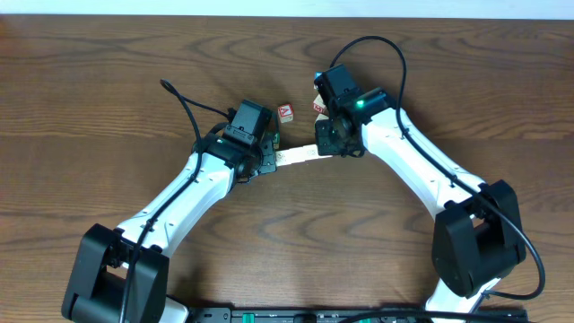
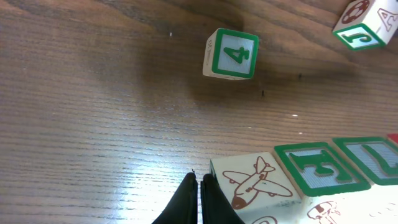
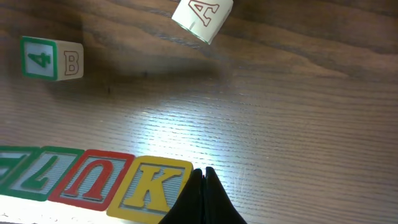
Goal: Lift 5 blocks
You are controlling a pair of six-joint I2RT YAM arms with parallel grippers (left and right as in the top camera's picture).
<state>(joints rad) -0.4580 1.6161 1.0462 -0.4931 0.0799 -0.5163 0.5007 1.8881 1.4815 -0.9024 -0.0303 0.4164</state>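
A row of several blocks lies end to end between my two grippers. In the left wrist view its near end is an airplane block, then a green E block and a green L block. The right wrist view shows the other end: a yellow K block, a red U block and a green one. My left gripper is shut, its side against the airplane block. The right gripper is shut too, touching the K block. Whether the row is off the table, I cannot tell.
Two loose cubes lie beyond the row: a green 4 cube and an A/J cube, which is partly under the right wrist. Both arms reach in from the table's near edge.
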